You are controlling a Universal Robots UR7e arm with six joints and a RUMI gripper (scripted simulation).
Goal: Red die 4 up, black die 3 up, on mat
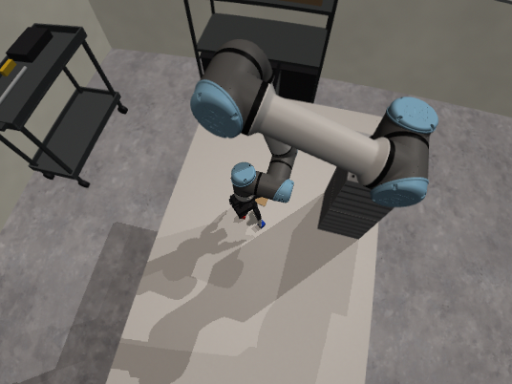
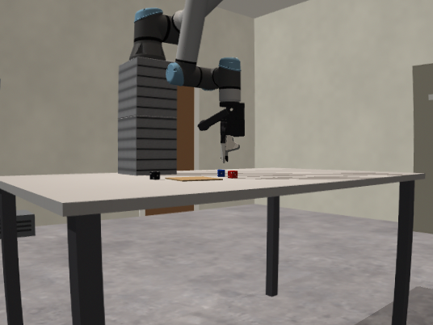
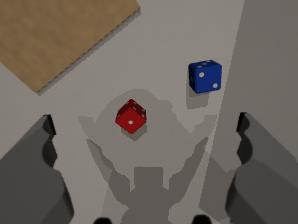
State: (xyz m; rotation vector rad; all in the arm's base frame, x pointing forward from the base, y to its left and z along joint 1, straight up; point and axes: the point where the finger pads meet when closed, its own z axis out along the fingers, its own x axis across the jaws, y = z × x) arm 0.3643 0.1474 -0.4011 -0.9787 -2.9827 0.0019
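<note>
The red die (image 3: 131,116) lies flat on the table, off the mat, turned cornerwise to my fingers; it also shows in the side view (image 2: 232,174). The blue die (image 3: 205,76) sits to its upper right, also off the mat, and shows in the side view (image 2: 220,173). The tan mat (image 3: 55,35) fills the upper left of the wrist view and lies flat in the side view (image 2: 194,178). The black die (image 2: 155,175) sits on the table left of the mat. My gripper (image 3: 147,114) (image 2: 224,158) is open and empty, hovering above the red die.
The arm's grey ribbed pedestal (image 2: 148,117) stands on the table behind the black die. A black cart (image 1: 45,96) and a dark shelf (image 1: 267,43) stand on the floor beyond the table.
</note>
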